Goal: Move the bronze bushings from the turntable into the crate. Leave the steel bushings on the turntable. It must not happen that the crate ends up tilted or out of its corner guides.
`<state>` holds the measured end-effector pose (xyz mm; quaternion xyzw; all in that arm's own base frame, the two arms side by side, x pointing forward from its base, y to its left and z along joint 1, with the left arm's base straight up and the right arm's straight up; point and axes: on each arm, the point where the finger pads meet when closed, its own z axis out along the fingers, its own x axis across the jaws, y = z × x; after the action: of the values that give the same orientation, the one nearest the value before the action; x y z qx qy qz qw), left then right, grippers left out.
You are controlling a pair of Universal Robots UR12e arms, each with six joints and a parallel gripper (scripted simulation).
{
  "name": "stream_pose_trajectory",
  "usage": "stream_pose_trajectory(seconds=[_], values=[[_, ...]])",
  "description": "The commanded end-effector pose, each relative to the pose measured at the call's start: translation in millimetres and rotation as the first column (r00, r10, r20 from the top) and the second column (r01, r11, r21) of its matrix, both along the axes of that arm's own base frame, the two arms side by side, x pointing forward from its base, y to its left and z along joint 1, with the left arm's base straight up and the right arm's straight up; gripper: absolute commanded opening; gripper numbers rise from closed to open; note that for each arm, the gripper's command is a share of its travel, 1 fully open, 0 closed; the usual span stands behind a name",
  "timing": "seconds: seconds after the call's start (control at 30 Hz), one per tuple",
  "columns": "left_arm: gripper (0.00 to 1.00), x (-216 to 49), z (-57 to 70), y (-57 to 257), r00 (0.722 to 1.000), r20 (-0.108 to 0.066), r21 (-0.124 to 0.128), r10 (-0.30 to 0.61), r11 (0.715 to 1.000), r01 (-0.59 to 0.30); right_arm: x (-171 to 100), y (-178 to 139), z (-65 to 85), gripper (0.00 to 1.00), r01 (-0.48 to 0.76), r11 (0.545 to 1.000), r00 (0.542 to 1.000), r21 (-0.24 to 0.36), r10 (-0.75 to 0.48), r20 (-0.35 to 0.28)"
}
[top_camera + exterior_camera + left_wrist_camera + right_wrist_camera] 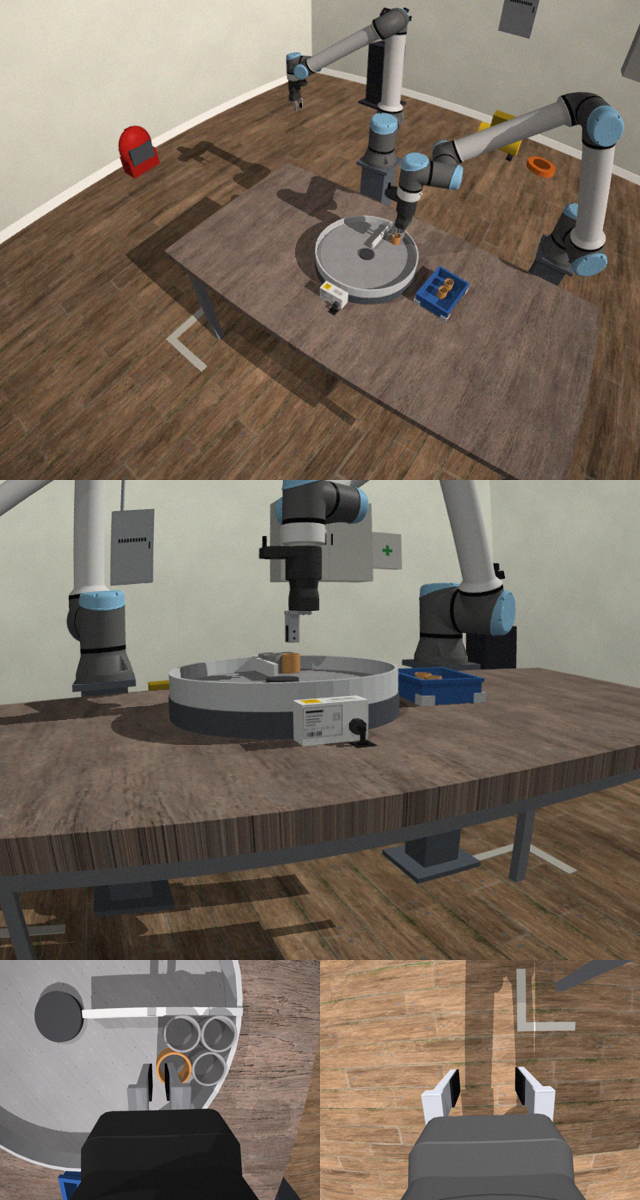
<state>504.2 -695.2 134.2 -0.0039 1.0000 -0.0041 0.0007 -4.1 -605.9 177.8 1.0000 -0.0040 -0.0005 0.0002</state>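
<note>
A bronze bushing (pixel 396 239) (pixel 290 663) (pixel 186 1075) stands on the turntable (pixel 232 694) (pixel 239 985). Three steel bushings (pixel 194 1033) (pixel 230 1035) (pixel 219 1073) stand beside it, between the white bar and the rim. Two bronze bushings (pixel 448 283) (pixel 443 292) are in the blue crate (pixel 430 305) (pixel 449 692), which sits level between its corner guides (pixel 424 699) (pixel 479 697). My left gripper (pixel 158 1075) (pixel 292 640) is partly open and empty, above the turntable near the bronze bushing; its fingers stand narrower than the bushing. My right gripper (pixel 298 106) (pixel 487 1079) is wide open and empty, over the floor.
The white bar (pixel 379 236) (pixel 116 1013) runs from the dark hub (pixel 366 253) (pixel 58 1016) to the rim. A white box (pixel 333 294) (pixel 330 720) with a black knob stands on the table (pixel 464 372) by the turntable. The crate stands close to the turntable.
</note>
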Motion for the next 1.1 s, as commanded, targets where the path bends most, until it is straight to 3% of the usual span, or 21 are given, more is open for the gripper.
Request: stream_pose_trajectory(seconds=[0.0,1.07], values=[[0.36,-1.3,-22.3,2.8,1.0,-0.003,0.007,-0.001,1.0,0.001,-1.0,1.9,-0.7,1.0,0.0,1.0,1.0,0.0,0.0,0.001],[0.36,-0.1,-18.9,-0.1,1.0,0.0,0.001,-0.001,1.0,0.001,-1.0,1.9,-0.7,1.0,0.0,1.0,1.0,0.0,0.0,0.001]])
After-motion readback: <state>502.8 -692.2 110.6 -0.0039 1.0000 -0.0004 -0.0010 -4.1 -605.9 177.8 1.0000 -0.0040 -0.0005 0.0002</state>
